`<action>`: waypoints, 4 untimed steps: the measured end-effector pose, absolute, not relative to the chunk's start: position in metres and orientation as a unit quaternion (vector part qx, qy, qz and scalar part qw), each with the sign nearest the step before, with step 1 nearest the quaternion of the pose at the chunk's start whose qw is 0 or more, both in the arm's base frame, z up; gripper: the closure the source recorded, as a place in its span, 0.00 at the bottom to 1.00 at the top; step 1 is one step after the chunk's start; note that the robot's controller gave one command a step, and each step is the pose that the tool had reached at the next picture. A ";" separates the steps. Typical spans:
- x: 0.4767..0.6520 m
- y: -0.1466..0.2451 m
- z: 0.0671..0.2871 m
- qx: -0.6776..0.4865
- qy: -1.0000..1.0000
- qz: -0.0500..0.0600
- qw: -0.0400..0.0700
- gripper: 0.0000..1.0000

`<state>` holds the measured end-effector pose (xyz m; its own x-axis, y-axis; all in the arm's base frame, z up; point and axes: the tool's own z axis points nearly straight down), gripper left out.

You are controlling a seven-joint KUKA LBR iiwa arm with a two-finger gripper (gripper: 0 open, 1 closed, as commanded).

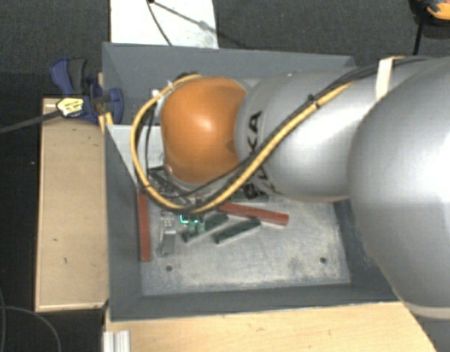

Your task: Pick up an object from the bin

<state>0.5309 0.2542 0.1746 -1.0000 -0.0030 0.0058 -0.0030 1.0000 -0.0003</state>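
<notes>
My gripper [168, 237] is low in the bin's left part, just under the orange wrist cover. A long red-brown stick [144, 229] lies upright along the left wall, close to its left. A small green piece [193, 227] lies right beside the gripper on its right. Beyond that, a dark green bar [237, 230] rests slanted on the floor. A red bar [259, 213] lies above the green bar, its left end hidden under the arm.
The big silver arm and its orange cover with a yellow cable hide the bin's back and right half. Bare grey floor shows along the front and toward the right front corner.
</notes>
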 end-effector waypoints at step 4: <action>0.569 0.154 0.087 -0.001 -1.000 -0.001 -0.003 0.00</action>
<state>0.5687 0.1537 0.0871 -1.0000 0.0021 -0.0057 0.0021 1.0000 0.0015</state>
